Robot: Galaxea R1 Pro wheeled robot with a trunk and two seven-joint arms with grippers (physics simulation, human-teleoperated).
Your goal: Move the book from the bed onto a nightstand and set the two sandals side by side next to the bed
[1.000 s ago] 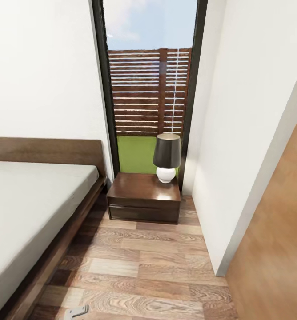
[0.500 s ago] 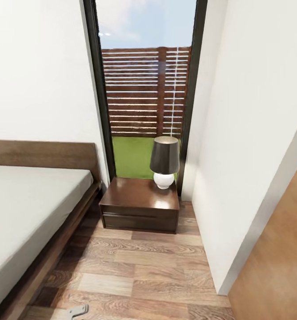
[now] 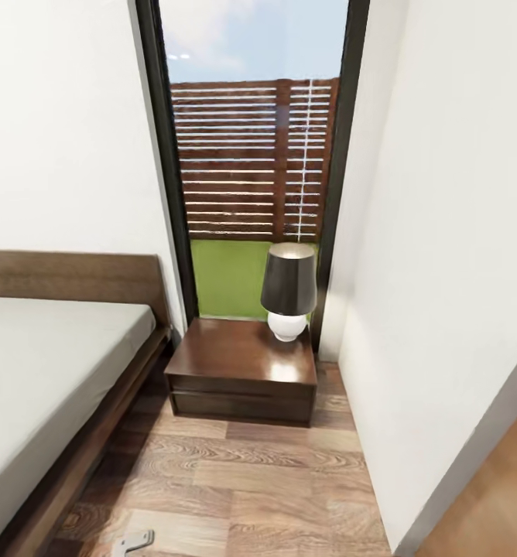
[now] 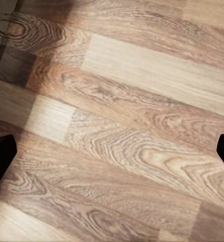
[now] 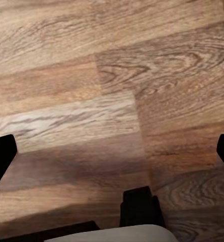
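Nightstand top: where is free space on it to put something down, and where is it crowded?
The nightstand top is bare on the half toward the bed and along its front edge. The lamp takes the back corner beside the window frame, so that corner is crowded. The floor in front of the nightstand also lies bare.

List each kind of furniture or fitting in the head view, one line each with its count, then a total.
Bed: 1
Nightstand: 1
Lamp: 1
Window: 1
Total: 4
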